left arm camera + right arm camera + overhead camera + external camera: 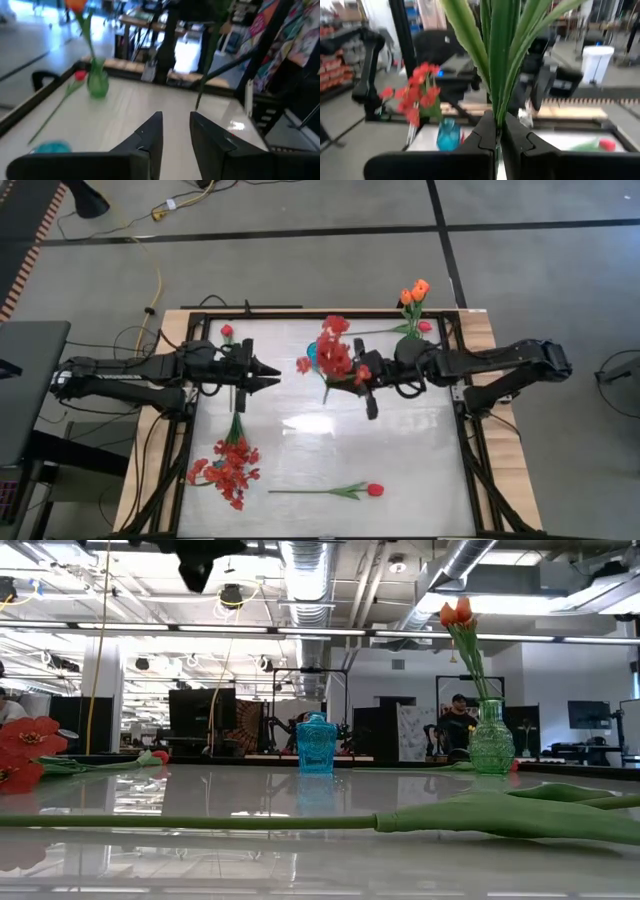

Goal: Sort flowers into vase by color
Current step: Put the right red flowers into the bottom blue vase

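Note:
My right gripper (362,376) is shut on a bushy spray of small red blossoms (335,350), held high over the table's middle, above the blue vase (312,353). In the low view the blue vase (316,745) stands empty. My left gripper (270,373) is open and empty to the left of it, also raised. Orange tulips (415,290) stand in the green vase (410,332) at the far right. A second red spray (228,465) and a red tulip (375,490) lie flat near the front. One more red tulip (227,331) lies at the far left. My right gripper pinches the spray's bundle of green stem and long leaves (496,112) between its two fingers, coming level from the table's right. The spray is lifted clear of the table and the vase. Its red blossoms (420,95) spread beyond the fingertips.
Another red tulip (425,326) lies beside the green vase. A black frame (200,320) runs round the white table top. The front tulip's long stem (200,822) lies across the near part of the table. People sit in the room beyond.

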### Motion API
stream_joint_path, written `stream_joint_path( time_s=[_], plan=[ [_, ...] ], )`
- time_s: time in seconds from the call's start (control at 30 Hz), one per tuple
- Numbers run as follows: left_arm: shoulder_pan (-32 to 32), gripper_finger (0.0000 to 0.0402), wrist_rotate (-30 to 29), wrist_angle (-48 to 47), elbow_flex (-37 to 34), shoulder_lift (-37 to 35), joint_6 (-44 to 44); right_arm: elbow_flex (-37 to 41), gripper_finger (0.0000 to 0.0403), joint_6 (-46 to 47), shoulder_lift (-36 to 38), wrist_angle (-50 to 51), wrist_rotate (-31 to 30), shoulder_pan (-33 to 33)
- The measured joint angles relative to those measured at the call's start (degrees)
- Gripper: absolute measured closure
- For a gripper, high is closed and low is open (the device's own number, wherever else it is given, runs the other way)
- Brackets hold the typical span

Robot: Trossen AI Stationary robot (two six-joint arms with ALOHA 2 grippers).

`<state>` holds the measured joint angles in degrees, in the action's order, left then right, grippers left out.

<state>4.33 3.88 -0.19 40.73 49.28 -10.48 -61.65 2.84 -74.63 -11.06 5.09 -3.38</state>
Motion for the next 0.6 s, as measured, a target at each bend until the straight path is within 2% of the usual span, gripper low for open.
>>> stream_joint_path(
  time_s=[0.3,0.43,0.6],
  plan=[
    [-3.25,0.0234,-2.72,12.88,0.00,7.11,-3.46,-0.01,0.0368,-0.25,-5.14,-14.19,0.58,1.29],
    [-3.97,0.0212,-2.89,19.70,-0.02,10.54,-4.19,0.00,0.0368,-0.25,-6.40,-15.25,0.69,1.40],
    [-4.01,0.0205,-2.93,27.39,-0.02,12.78,-4.17,0.00,0.0368,0.16,-6.39,-14.86,0.85,1.84]
  ],
)
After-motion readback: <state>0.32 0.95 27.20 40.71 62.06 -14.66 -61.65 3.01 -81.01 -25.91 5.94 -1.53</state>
